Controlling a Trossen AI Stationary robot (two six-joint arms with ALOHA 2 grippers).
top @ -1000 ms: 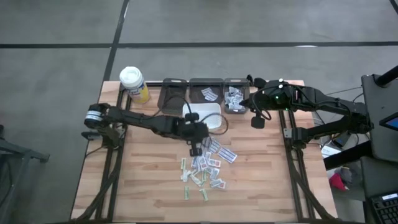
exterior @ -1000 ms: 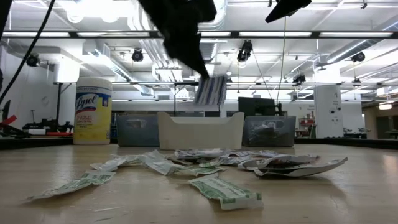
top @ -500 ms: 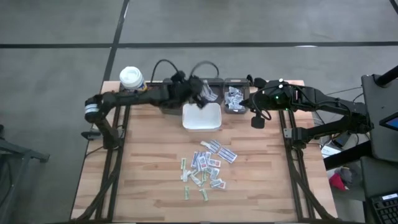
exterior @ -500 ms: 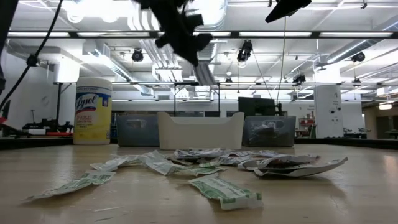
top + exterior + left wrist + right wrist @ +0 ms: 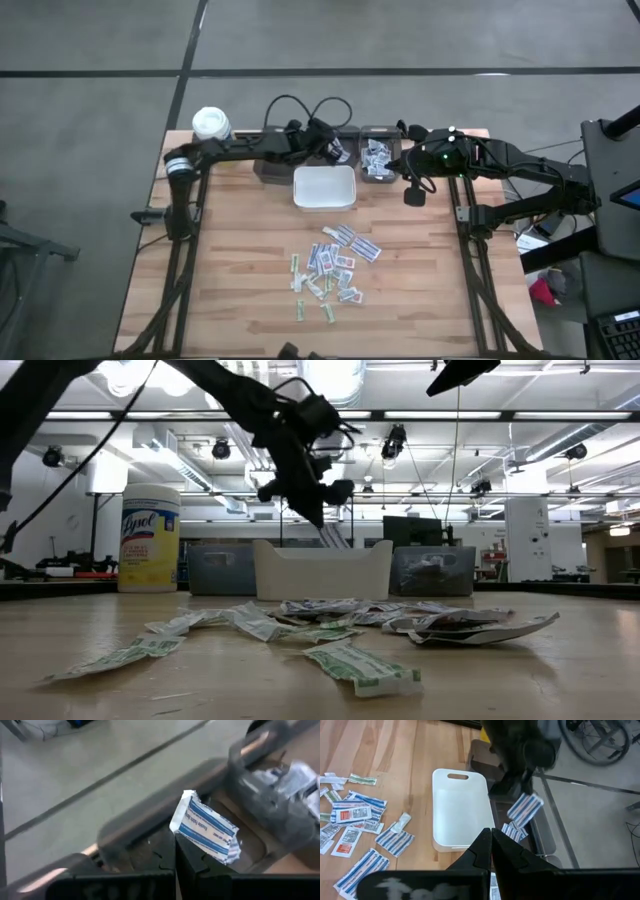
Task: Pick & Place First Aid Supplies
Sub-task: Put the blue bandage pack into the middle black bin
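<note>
Above the middle grey bin (image 5: 331, 147), the left pincer (image 5: 175, 851) clamps a blue-striped packet (image 5: 205, 827), its long axis tilted downward.

packets (image 5: 332, 265) before tub (image 5: 325, 187), bins (image 5: 331, 146) behind, bottle (image 5: 209, 124) left

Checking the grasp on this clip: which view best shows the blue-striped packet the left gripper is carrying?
The left wrist view: the blue-striped packet fills mid-frame, pinched at one edge by the shut left gripper. The right wrist view shows it smaller, hanging over the dark bins. In the low view it is a sliver; in the high view, barely distinguishable.
</note>
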